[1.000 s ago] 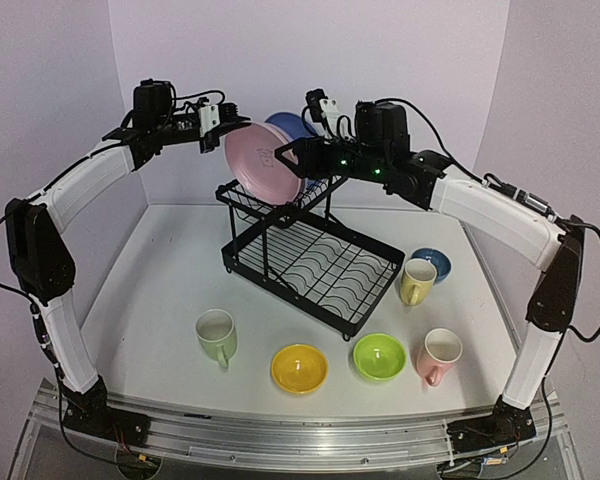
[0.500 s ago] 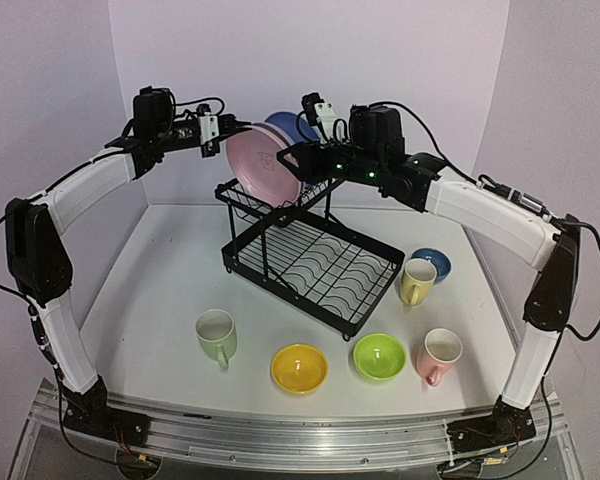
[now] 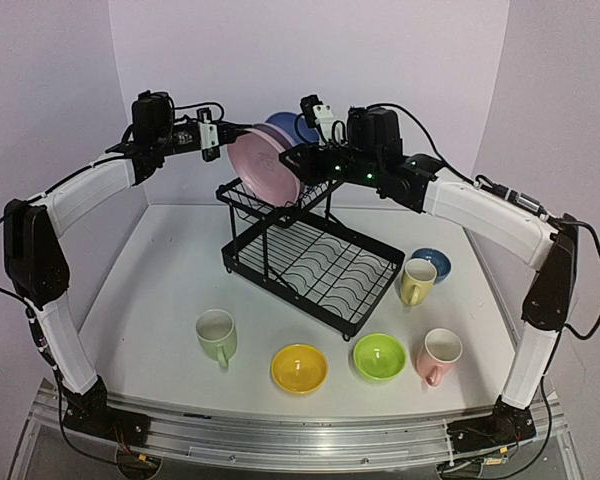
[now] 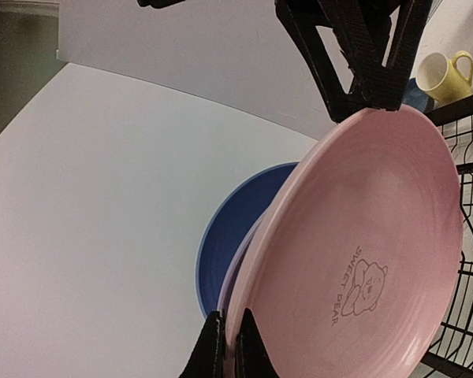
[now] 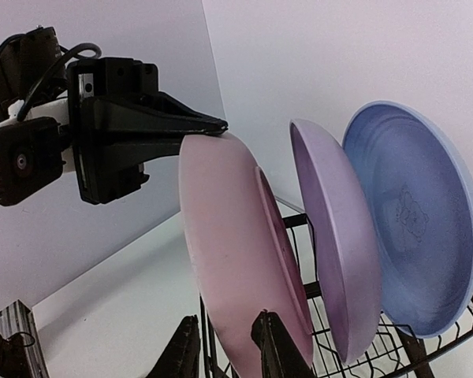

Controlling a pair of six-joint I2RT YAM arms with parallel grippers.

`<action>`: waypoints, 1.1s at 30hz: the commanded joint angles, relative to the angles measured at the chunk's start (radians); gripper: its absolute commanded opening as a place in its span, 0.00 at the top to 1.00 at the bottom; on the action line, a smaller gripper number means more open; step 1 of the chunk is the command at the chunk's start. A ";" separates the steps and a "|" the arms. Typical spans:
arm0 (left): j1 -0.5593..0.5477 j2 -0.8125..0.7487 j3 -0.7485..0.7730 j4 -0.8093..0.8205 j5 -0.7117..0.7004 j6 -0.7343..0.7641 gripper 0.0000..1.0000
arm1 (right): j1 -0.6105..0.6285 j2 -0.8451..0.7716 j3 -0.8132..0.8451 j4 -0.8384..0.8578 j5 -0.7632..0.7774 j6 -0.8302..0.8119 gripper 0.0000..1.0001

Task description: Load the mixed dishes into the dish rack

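The pink plate (image 3: pixel 265 165) stands on edge on the upper shelf of the black dish rack (image 3: pixel 310 262). The lavender plate (image 5: pixel 339 252) and the blue plate (image 5: pixel 418 236) stand behind it. My left gripper (image 3: pixel 220 135) is shut on the pink plate's rim (image 4: pixel 363 260), with its fingertips (image 4: pixel 229 346) pinching the edge. My right gripper (image 3: pixel 290 155) is partly open, and its fingers (image 5: pixel 272 346) straddle the plate's opposite rim (image 5: pixel 236 260). Near the front of the table stand the green mug (image 3: pixel 217 335), yellow bowl (image 3: pixel 299 367), lime bowl (image 3: pixel 379 356) and pink mug (image 3: pixel 439 355).
The yellow mug (image 3: pixel 417 281) and the blue bowl (image 3: pixel 431 262) sit right of the rack. The rack's slotted lower tray (image 3: pixel 325 270) holds no dishes. Purple walls stand close behind the rack and at both sides.
The right gripper has closed partway around the pink plate's rim. The left gripper keeps its hold, and the plate has tipped slightly.
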 commanded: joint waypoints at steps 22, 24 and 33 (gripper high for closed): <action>-0.025 0.058 0.103 -0.289 -0.020 0.028 1.00 | 0.015 0.060 -0.037 0.022 0.018 0.013 0.80; -0.027 0.067 0.102 -0.282 -0.024 0.020 1.00 | 0.014 0.064 -0.037 0.022 0.018 0.013 0.80; -0.030 0.077 0.121 -0.233 -0.044 -0.068 0.84 | 0.015 0.055 -0.052 0.022 0.060 0.017 0.80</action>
